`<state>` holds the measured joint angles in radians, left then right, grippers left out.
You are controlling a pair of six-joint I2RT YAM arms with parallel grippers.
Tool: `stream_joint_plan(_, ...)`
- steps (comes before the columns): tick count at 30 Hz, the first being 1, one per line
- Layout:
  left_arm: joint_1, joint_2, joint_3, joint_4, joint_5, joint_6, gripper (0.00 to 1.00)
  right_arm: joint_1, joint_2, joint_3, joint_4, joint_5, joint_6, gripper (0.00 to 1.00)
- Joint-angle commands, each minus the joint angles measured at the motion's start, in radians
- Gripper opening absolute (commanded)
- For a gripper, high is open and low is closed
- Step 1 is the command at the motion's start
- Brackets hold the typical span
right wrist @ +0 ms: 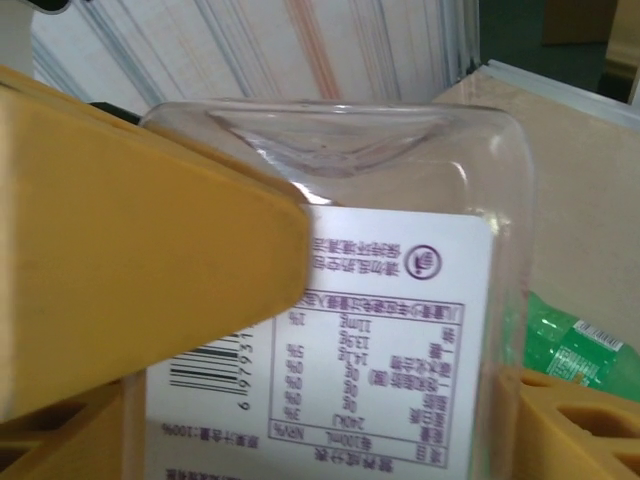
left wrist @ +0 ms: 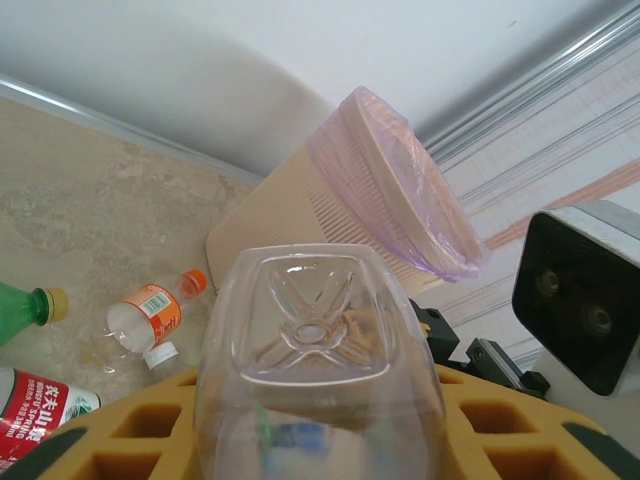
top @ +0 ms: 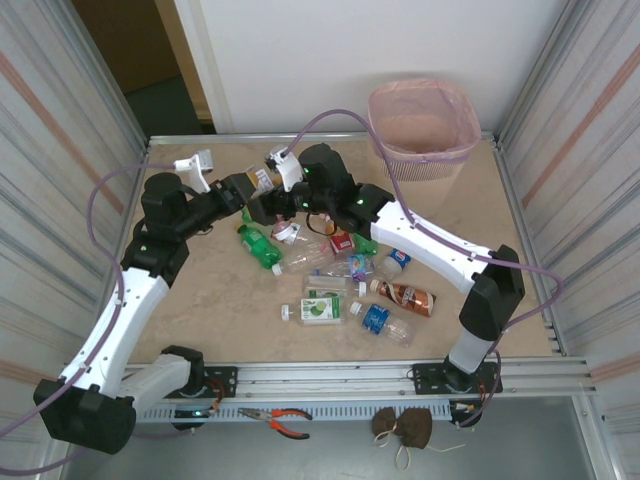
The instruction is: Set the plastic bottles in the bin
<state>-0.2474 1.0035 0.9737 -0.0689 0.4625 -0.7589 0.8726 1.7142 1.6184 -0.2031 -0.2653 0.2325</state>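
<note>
- Left jaws [left wrist: 320,425] are closed on a clear bottle [left wrist: 315,320], and the bin [left wrist: 300,215] stands just ahead of them.
- Right jaws [right wrist: 400,410] straddle the same labelled bottle [right wrist: 400,190]; whether they grip it is unclear.
- Other bottles [top: 340,285] lie on the surface [top: 200,310] nearby.

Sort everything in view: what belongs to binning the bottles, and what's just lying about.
For the job: loose plastic bottles; clear white-labelled bottle; bin.
Lying about: red-handled pliers; two brown pouch-like lumps.
</note>
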Motion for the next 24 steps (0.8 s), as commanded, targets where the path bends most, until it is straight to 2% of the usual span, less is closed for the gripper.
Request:
stream_joint_plan(1, 0.007, -0.006, 0.036, 0.04, 0.024, -0.003, 0.34, -0.001, 0.013, 0.038, 0.015, 0.0, 0.003, 0.72)
stream_joint_plan(5, 0.008, -0.01, 0.037, 0.033, 0.015, -0.001, 0.4, -0.003, 0.006, 0.04, 0.009, 0.006, 0.004, 0.67)
stream_joint_plan(10, 0.007, -0.04, 0.05, -0.018, -0.035, 0.028, 0.6, -0.025, -0.019, 0.038, -0.003, 0.015, 0.004, 0.65)
stream_joint_plan(13, 0.008, -0.068, 0.058, -0.061, -0.077, 0.061, 0.67, -0.049, -0.037, 0.038, -0.02, 0.017, -0.001, 0.64)
stream_joint_plan(19, 0.017, -0.107, 0.051, -0.116, -0.116, 0.093, 0.71, -0.131, -0.084, 0.061, -0.077, 0.029, -0.029, 0.64)
stream_joint_plan(24, 0.022, -0.114, 0.034, -0.129, -0.116, 0.089, 0.71, -0.248, -0.111, 0.119, -0.13, 0.036, -0.045, 0.65)
